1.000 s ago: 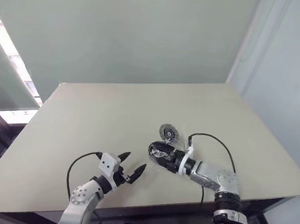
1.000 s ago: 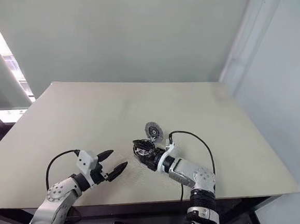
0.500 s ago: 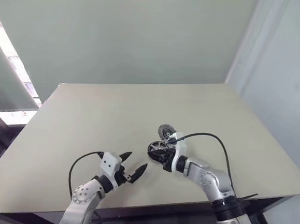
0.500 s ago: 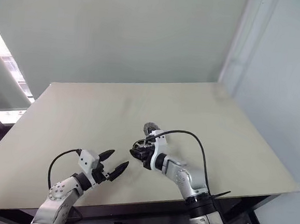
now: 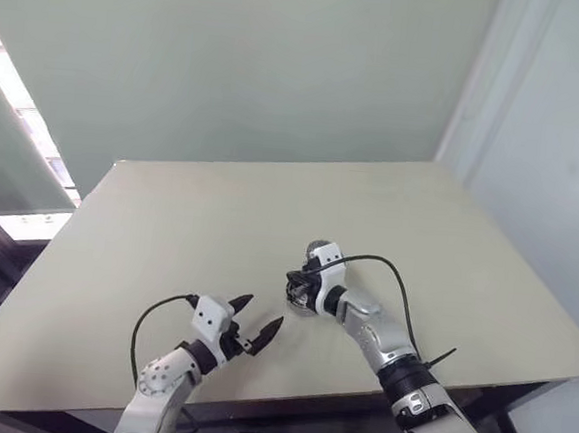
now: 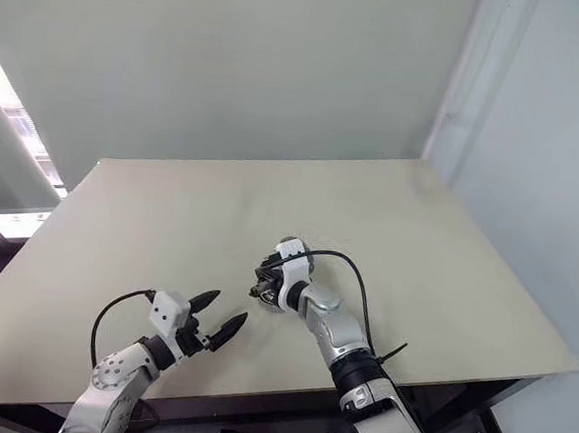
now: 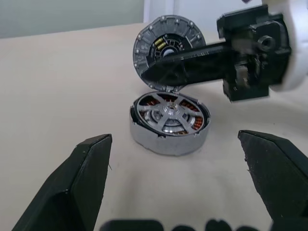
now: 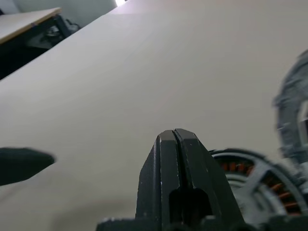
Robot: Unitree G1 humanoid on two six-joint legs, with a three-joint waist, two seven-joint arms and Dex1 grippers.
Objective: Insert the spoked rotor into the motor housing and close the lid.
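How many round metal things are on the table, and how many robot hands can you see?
Motor housing with spoked rotor inside it: 1
Lid: 1
Robot hands, left hand and right hand: 2
Total: 4

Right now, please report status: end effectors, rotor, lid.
Left end effector open, empty. Right end effector shut, empty, above the motor housing. Spoked rotor sits in housing. Lid off, beyond it. Nothing in the way.

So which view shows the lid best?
The left wrist view: the lid faces the camera, ribbed rim clear, partly crossed by the shut right gripper. The right wrist view catches its blurred edge; the eye views show a speck.
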